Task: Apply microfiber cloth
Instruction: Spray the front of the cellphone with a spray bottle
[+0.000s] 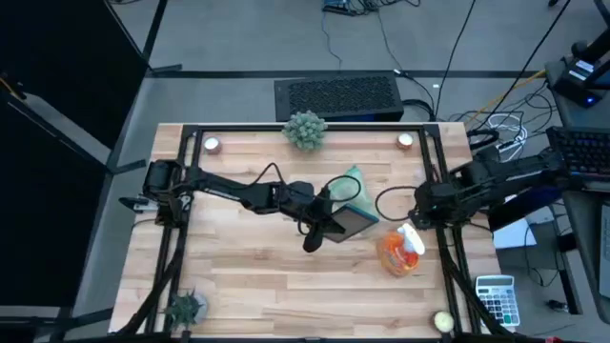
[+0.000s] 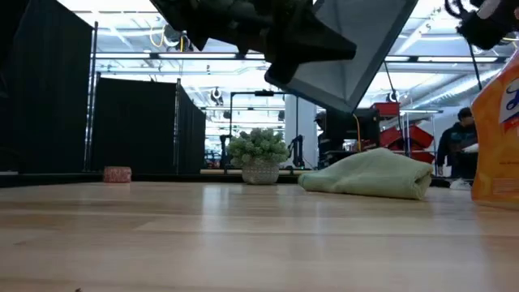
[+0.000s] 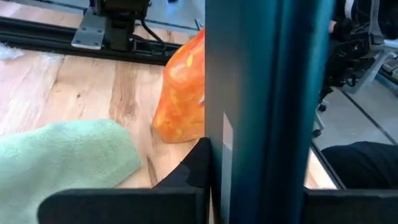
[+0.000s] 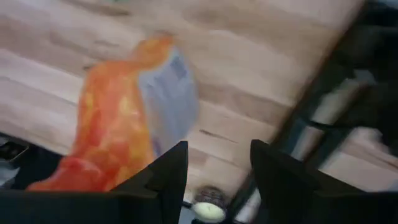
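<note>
Left end effector (image 1: 329,221) clamped on the dark tablet (image 1: 351,222), held tilted above the desk (image 1: 286,286). Microfiber cloth (image 1: 351,186) lies bunched on the desk just beyond the tablet, toward the far edge, untouched. Right end effector (image 4: 217,168), fingers apart, hovers by the orange spray bottle (image 1: 398,250); it looks the freer arm to fetch the cloth.

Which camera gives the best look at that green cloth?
The low view: the microfiber cloth lies in full as a soft mound on the table, beneath the tablet held by the left gripper. The high view shows only a patch; the left wrist view shows one end; the right wrist view shows none.
</note>
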Tool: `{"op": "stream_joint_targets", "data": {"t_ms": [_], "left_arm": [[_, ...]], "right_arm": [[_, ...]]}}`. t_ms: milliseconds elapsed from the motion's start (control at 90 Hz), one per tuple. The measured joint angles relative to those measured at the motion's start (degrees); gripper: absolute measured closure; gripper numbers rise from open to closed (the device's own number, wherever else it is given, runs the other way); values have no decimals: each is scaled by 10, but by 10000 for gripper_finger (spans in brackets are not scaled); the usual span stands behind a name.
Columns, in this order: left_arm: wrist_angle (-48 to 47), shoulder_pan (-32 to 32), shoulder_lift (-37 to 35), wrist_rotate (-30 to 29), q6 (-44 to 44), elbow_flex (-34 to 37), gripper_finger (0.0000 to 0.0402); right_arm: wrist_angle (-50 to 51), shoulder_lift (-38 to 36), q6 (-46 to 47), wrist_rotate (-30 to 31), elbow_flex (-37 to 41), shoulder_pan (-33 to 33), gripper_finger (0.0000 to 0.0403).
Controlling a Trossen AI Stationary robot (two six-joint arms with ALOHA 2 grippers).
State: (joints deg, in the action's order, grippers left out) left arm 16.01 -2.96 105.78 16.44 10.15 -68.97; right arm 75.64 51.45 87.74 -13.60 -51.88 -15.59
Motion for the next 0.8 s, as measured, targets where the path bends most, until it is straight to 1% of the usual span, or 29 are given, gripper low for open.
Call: {"op": "stream_joint_targets", "data": {"t_ms": [189,300,389,467,567,622,733,800], "left_arm": [[4,-9,0,-33,0,0,388],[29,-14,8,-35,3,0,387],[44,-20,22,-36,25,0,387],[60,-21,40,-36,31,0,387],[42,-21,43,-42,37,1,387],[31,-21,39,-49,41,0,387],[-41,-20,14,-61,41,0,387],[-90,-21,-8,-79,40,0,387]], "right_arm": [[-126,18,45,-13,67,-42,245],[-193,25,63,-13,95,-59,245],[-233,33,68,-12,110,-65,245],[-246,43,63,-9,115,-68,245],[-249,48,54,26,116,-68,245],[-271,48,49,39,116,-68,245],[-326,48,43,58,115,-68,245],[-347,49,39,90,115,-71,245]]}}
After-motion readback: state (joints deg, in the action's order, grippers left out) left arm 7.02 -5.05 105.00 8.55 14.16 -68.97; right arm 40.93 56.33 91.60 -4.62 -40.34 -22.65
